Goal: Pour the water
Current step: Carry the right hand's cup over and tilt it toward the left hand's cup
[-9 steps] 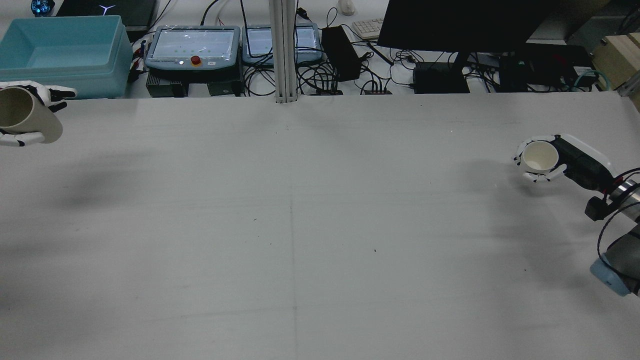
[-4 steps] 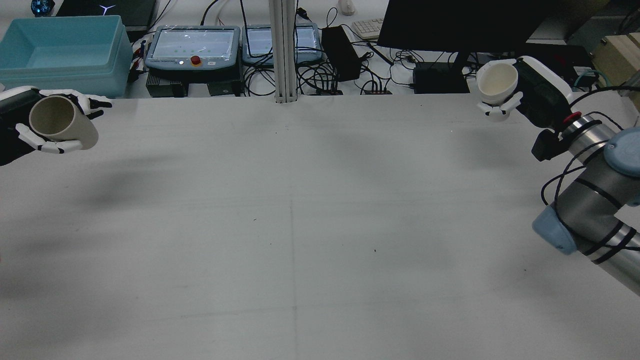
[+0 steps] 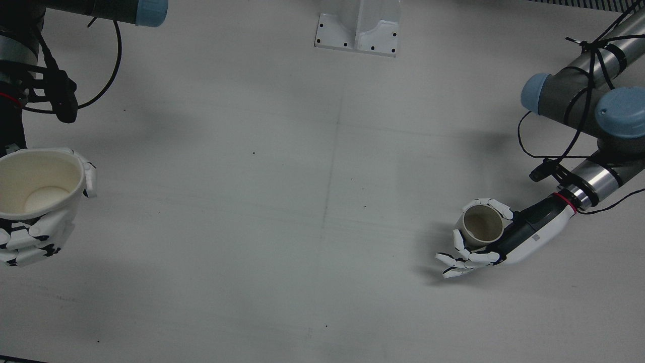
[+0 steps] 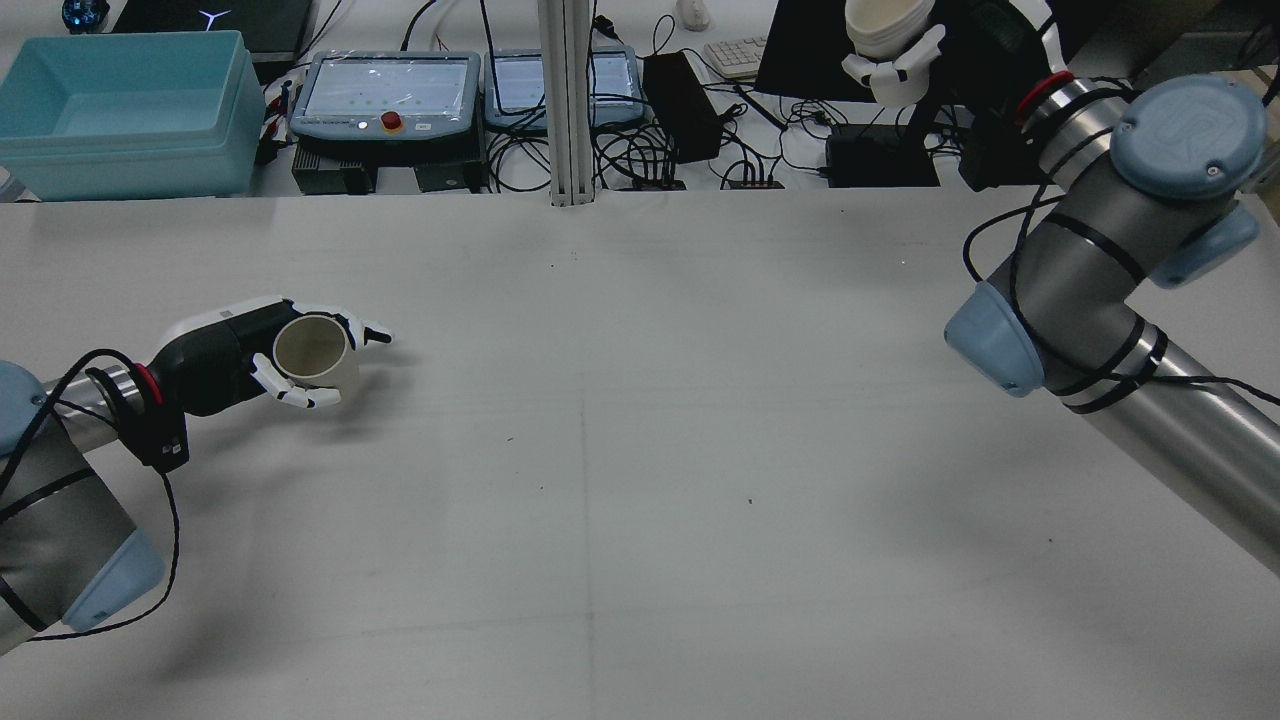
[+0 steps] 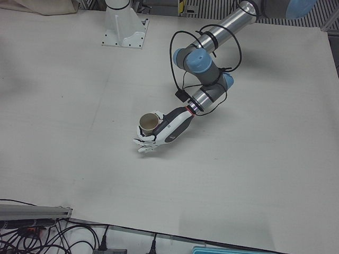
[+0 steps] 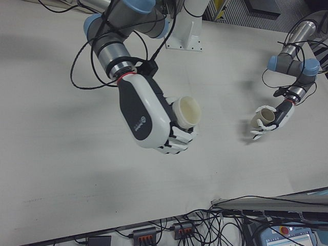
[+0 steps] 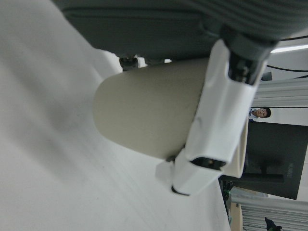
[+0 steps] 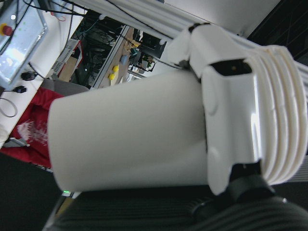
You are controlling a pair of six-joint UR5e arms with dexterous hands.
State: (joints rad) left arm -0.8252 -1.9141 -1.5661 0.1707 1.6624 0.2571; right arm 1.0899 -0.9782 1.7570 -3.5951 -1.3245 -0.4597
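Observation:
My left hand (image 4: pixel 235 355) is shut on a tan paper cup (image 4: pixel 312 350), held upright low over the table's left part in the rear view. The front view shows this tan cup (image 3: pixel 482 226) with an empty inside, in the left hand (image 3: pixel 499 242). My right hand (image 4: pixel 905 55) is shut on a stack of white paper cups (image 4: pixel 888 22), lifted high above the table's far right. In the front view the white cups look empty, in the right hand (image 3: pixel 30 232). The tan cup and the stack are far apart. Both also show in the right-front view: white cups (image 6: pixel 187 111), tan cup (image 6: pixel 262 117).
A teal bin (image 4: pixel 120 100), two teach pendants (image 4: pixel 385 90), a post (image 4: pixel 567 100), a dark monitor (image 4: pixel 800 50) and cables line the far edge. The post's white base (image 3: pixel 358 30) stands at the table's robot side. A person shows small in the left hand view.
The left hand has come in from the left edge and down toward the table with the tan cup. The right hand has risen high and moved inward with the white cups.

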